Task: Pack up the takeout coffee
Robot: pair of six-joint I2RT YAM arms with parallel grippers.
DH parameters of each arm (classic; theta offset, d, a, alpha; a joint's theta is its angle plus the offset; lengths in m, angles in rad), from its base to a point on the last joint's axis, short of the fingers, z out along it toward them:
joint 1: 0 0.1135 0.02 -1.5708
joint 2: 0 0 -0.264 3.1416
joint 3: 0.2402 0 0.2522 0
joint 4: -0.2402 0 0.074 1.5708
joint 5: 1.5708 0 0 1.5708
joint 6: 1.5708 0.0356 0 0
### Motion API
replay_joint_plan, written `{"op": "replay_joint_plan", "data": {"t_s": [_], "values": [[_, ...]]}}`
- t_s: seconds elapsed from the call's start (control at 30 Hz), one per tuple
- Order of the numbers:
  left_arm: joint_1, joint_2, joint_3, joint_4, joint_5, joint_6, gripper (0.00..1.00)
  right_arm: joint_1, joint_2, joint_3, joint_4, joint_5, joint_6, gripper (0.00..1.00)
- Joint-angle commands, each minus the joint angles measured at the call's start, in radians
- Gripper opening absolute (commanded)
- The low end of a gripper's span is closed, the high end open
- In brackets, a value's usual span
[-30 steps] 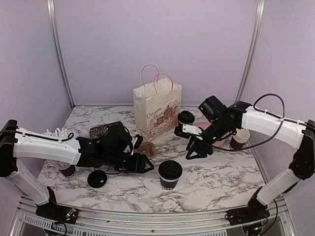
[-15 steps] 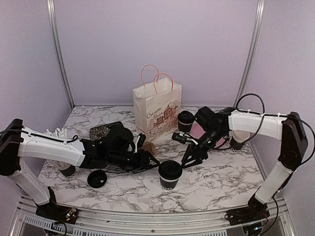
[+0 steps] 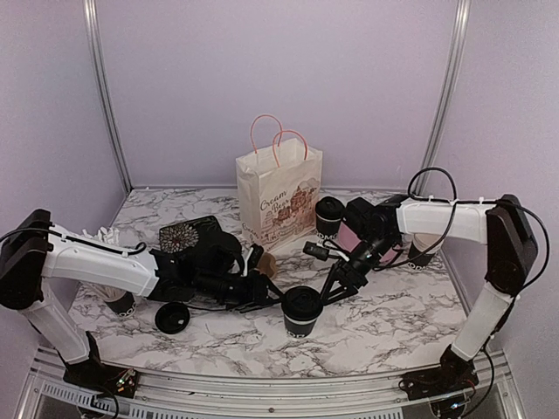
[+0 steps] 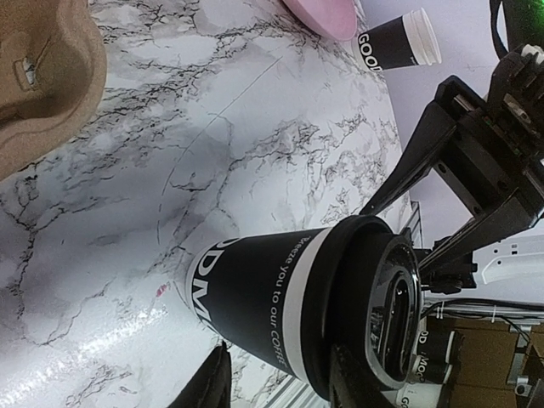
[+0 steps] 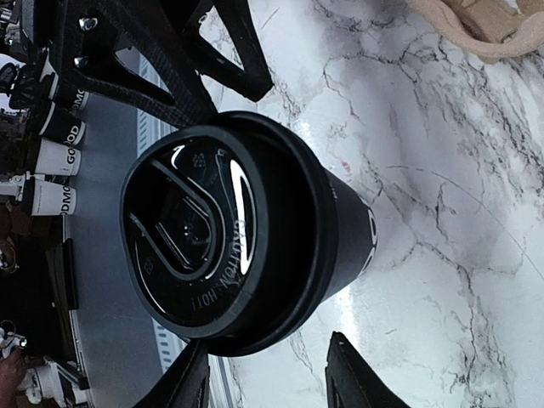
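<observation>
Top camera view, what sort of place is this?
Likely a robot test booth staged as a café counter: plain lilac walls, a marble-pattern table, a paper carrier bag and a lidded coffee cup.

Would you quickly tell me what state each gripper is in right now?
Left gripper: part open at the lidded cup's left side; grip cannot be told.
Right gripper: part open at the lidded cup's right side.

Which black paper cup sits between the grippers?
The front-centre lidded black paper cup, flanked by left gripper and right gripper; the other lidded cup stands by the white bag.
</observation>
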Motion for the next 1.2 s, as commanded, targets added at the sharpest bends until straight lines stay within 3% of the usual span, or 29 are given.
{"op": "replay_joint_plan", "data": {"t_s": [0.0,0.23,0.47,0.6,0.7,0.8,0.9,1.17], "values": [[-0.007,0.044,-0.004,0.018,0.039,0.007,0.4,-0.005,0.025,-0.011,-0.005,-0.028,-0.019,0.45],[-0.007,0.095,0.022,-0.049,0.018,0.056,0.37,-0.004,0.066,-0.024,0.019,0.011,0.012,0.42],[-0.006,0.163,0.036,-0.176,-0.037,0.133,0.34,-0.005,0.101,-0.063,0.099,0.248,0.071,0.37],[-0.01,0.164,0.053,-0.25,-0.112,0.18,0.33,-0.004,0.084,-0.067,0.131,0.291,0.078,0.34],[-0.011,0.164,0.067,-0.251,-0.109,0.195,0.32,-0.005,0.083,-0.054,0.122,0.255,0.067,0.33],[-0.011,0.142,0.102,-0.23,-0.121,0.229,0.35,-0.006,0.066,-0.033,0.083,0.117,0.013,0.34],[-0.008,0.123,0.169,-0.207,-0.152,0.269,0.39,-0.005,0.038,-0.023,0.045,0.022,-0.029,0.4],[0.007,0.145,0.287,-0.116,-0.149,0.286,0.5,-0.005,-0.029,-0.069,-0.012,-0.034,-0.094,0.59]]}}
